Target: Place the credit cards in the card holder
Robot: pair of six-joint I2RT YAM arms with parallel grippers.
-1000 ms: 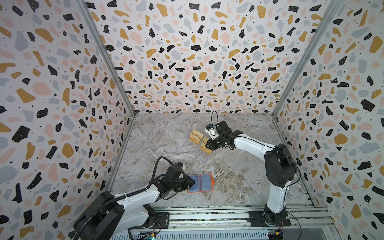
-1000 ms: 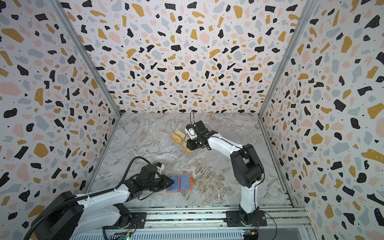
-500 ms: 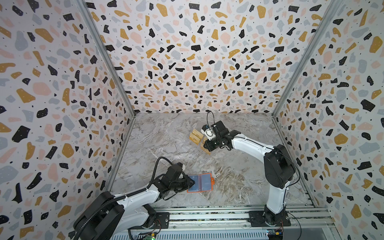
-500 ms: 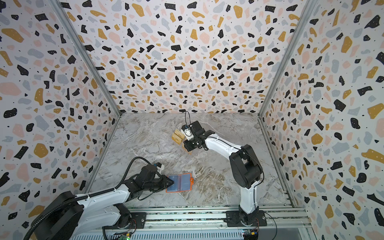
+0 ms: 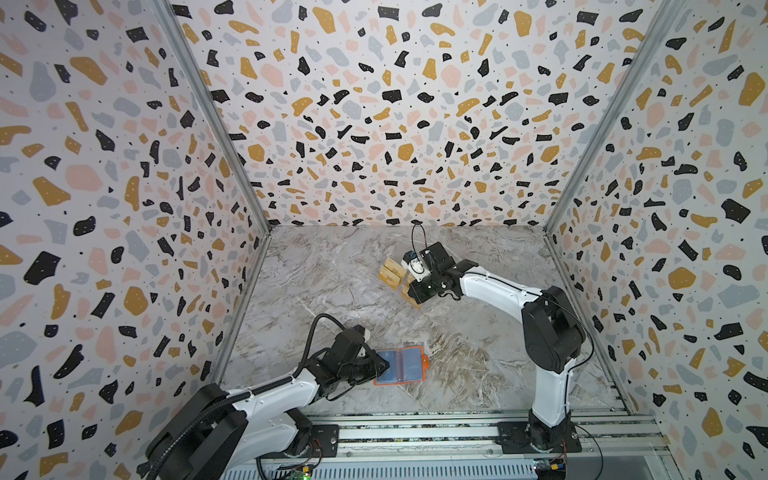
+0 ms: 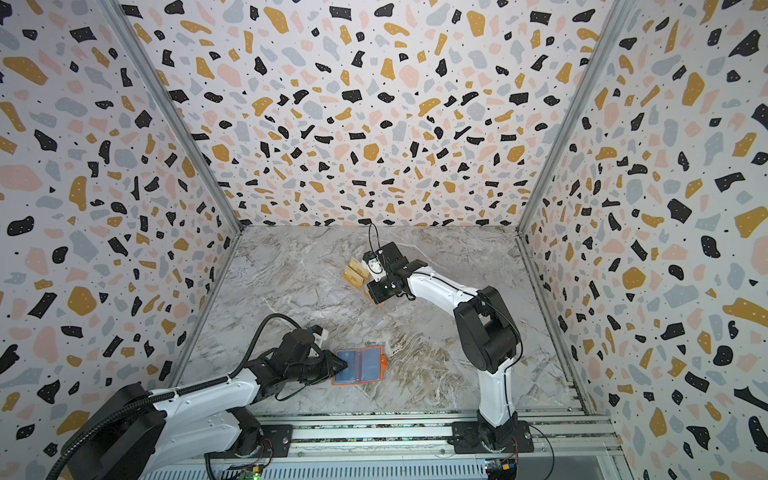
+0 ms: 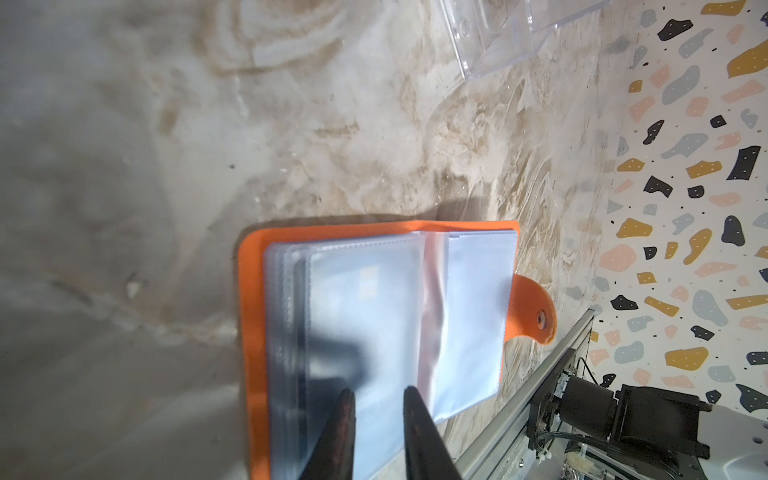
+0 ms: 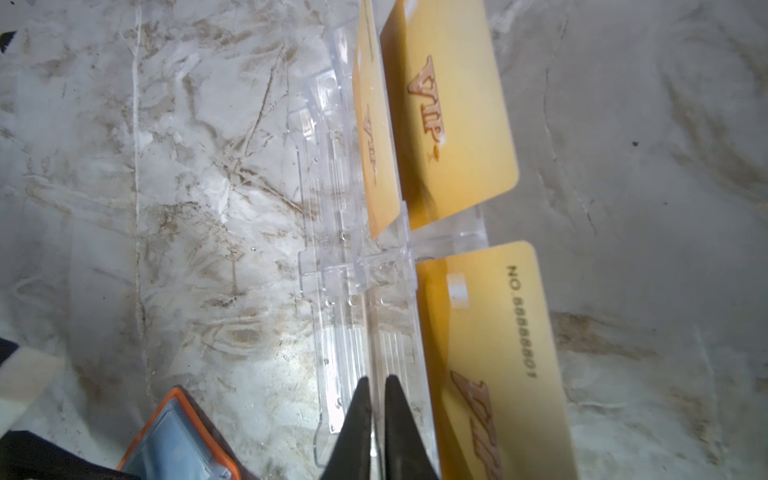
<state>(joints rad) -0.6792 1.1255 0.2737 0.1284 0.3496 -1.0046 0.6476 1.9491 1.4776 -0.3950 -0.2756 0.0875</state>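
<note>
Close to the front edge of the surface, left of its middle, the orange card holder lies open and flat, clear sleeves up. Its long axis runs along that edge and its snap tab points toward the right edge. The left arm stretches low from the front left corner. The left claw sits over the holder's left end with its jaws a little apart; I cannot tell whether they pinch a sleeve. Farther back, near the middle, gold cards lean in a clear rack. The right arm rises from the front right, bends, and reaches back over it. The right claw is drawn almost together around a thin pale strip; card edge or rack wall, I cannot tell.
</note>
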